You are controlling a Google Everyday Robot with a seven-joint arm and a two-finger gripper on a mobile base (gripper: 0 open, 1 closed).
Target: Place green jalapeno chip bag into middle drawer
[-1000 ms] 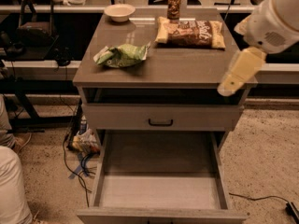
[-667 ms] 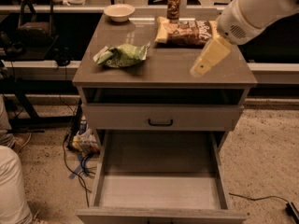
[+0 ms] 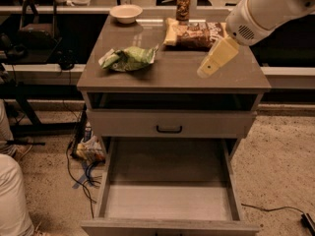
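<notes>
The green jalapeno chip bag [image 3: 129, 58] lies crumpled on the left half of the cabinet top [image 3: 172, 75]. My gripper [image 3: 215, 59] is pale yellow, hangs from the white arm at the upper right, and hovers over the right half of the top, well to the right of the bag and apart from it. It holds nothing that I can see. The middle drawer [image 3: 167, 186] is pulled out wide below, and its pale floor is bare.
A brown and yellow chip bag [image 3: 194, 33], a can [image 3: 183, 4] and a white bowl [image 3: 126, 13] sit at the back of the top. A shut drawer front with a black handle [image 3: 169, 129] lies above the open drawer. Cables and clutter [image 3: 88, 154] lie at floor left, and a person's leg [image 3: 12, 195] is at far left.
My gripper has moved left and away from the cabinet's right front corner to over the right half of the top. The bag and the drawer have not moved.
</notes>
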